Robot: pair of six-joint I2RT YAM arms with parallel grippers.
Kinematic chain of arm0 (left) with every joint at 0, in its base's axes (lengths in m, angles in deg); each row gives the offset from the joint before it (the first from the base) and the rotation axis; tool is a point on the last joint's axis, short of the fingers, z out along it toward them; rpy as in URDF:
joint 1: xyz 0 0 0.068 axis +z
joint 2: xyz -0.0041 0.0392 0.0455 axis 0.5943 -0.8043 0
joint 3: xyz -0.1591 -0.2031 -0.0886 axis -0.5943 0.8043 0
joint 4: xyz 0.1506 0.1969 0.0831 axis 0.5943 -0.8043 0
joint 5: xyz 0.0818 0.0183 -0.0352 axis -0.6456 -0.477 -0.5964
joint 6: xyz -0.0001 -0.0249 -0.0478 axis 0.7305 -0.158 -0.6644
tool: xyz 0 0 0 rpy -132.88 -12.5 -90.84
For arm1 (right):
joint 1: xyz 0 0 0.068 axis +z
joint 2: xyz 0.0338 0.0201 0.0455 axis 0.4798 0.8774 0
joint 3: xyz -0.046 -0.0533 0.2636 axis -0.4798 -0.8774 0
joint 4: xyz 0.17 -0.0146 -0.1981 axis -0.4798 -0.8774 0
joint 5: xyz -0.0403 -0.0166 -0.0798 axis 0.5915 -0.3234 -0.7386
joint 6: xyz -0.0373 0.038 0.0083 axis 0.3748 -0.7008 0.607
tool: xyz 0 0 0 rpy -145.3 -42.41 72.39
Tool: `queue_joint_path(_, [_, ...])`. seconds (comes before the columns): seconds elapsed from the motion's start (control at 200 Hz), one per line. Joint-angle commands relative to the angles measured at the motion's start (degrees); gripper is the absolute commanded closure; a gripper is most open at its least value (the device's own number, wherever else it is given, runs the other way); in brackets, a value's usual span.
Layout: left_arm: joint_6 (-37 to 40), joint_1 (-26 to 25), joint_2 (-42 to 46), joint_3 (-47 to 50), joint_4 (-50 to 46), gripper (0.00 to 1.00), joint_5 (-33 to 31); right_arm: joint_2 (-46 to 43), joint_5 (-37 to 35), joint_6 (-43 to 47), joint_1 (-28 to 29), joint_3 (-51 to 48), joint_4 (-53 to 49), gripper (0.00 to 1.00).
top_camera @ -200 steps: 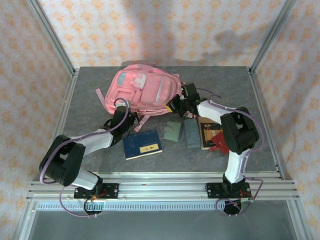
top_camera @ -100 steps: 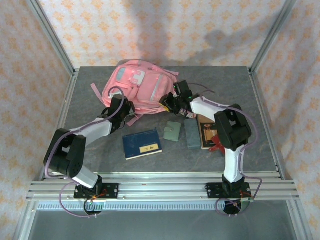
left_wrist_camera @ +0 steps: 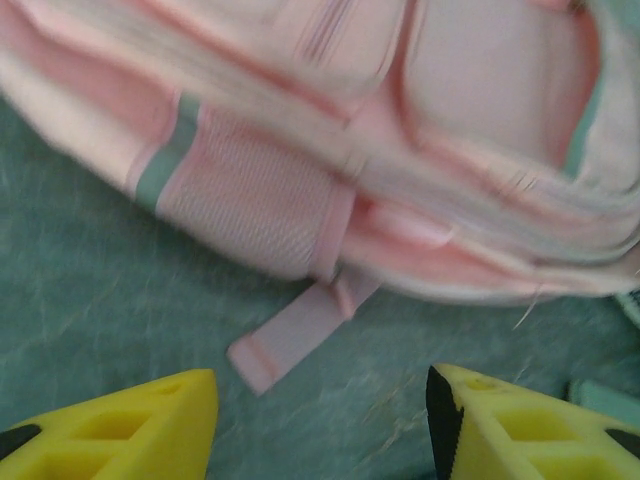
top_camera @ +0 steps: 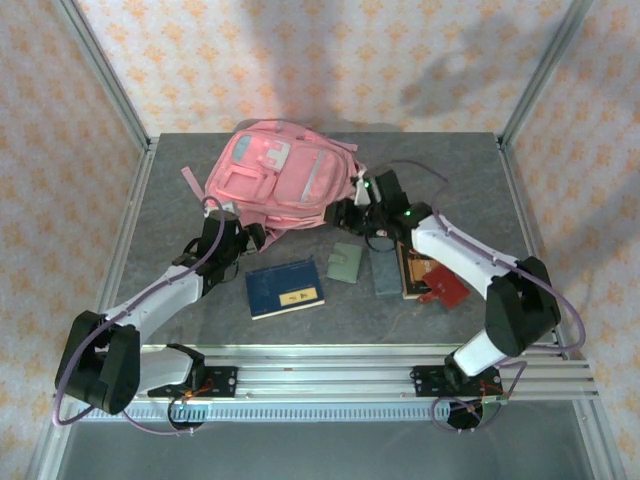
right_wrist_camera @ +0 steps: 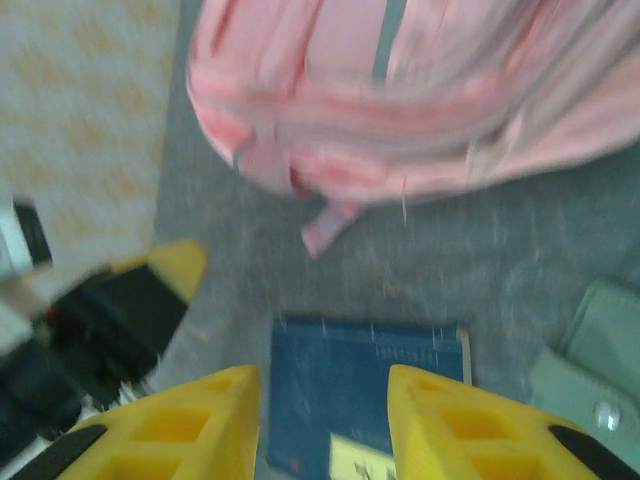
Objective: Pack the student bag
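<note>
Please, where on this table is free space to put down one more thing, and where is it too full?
Bare table lies at the far right, beside the backpack, and along the near rail below the blue book. It is crowded in the row from the blue book past the green wallet to the brown book.

Robot lab test cell, not a home. My left arm base [top_camera: 190, 380] and right arm base [top_camera: 462, 380] are bolted to an aluminium rail [top_camera: 330, 375] at the near edge of a grey table [top_camera: 200, 300]. Metal posts [top_camera: 105, 85] frame the corners. The walls are flat backdrop panels [top_camera: 330, 60], peach with an orange flower print, set behind the frame. Purple cables [top_camera: 150, 425] hang loose by the bases. The student bag [top_camera: 285, 180] lies on the tabletop inside this frame.
</note>
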Motion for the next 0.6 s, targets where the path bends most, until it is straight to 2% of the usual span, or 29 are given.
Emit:
queue_joint_path(0.0, [-0.2, 0.0, -0.6, 2.4, -2.9, 0.41, 2.2, -1.7, 1.6, 7.0, 3.6, -6.6, -3.1, 0.64])
queue_joint_path(0.245, [1.9, 0.1, -8.4, 1.2, -2.0, 0.41, 4.0, -2.0, 3.4, 8.8, 12.6, -15.3, 2.3, 0.64])
queue_joint_path(0.44, [1.8, 0.0, -15.2, -1.4, -1.3, 0.41, 4.2, 5.6, 2.8, 10.1, 19.4, -13.6, 3.7, 0.65])
queue_joint_path(0.596, [1.7, 0.0, -17.7, -1.7, -0.1, 0.42, 5.3, 11.5, 3.0, 9.1, 20.8, -11.5, 6.0, 0.68])
